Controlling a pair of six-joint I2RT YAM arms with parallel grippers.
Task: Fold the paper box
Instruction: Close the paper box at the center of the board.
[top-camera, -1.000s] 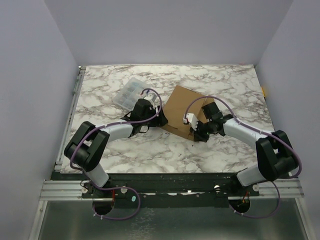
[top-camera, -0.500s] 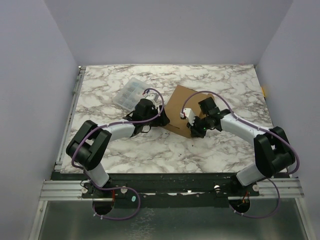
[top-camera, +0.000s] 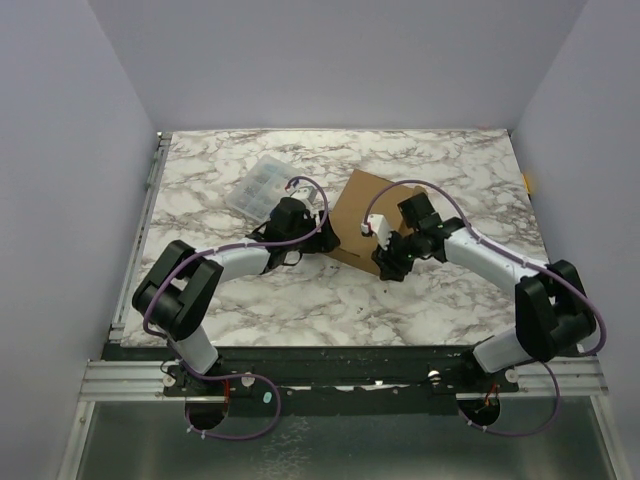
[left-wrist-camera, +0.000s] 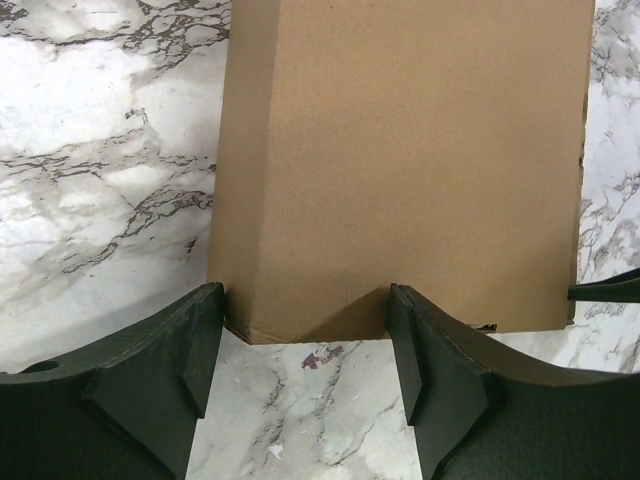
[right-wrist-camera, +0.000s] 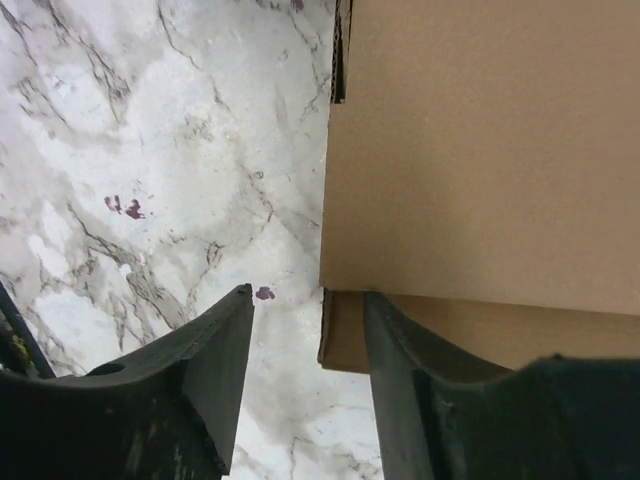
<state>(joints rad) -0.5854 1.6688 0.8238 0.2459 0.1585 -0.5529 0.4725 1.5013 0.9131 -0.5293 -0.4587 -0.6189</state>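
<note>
Paper box (top-camera: 360, 215) between open pincers, seemingly ungripped.

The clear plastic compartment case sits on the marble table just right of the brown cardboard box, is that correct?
Not quite. The clear plastic compartment case sits on the marble table left of the brown cardboard box, as the top external view shows.

The paper box (top-camera: 362, 215) is plain brown cardboard, without print, a shade darker along its folded near edge. The table (top-camera: 300, 300) is white marble veined in grey and black, with a few small purplish specks, and the small compartment case (top-camera: 259, 185) at the far left is clear and colourless. Both arms are black at the joints and white along the links, with purple cables looping over them, and the left gripper (left-wrist-camera: 305, 345) and the right gripper (right-wrist-camera: 310, 340) are matte black.
</note>
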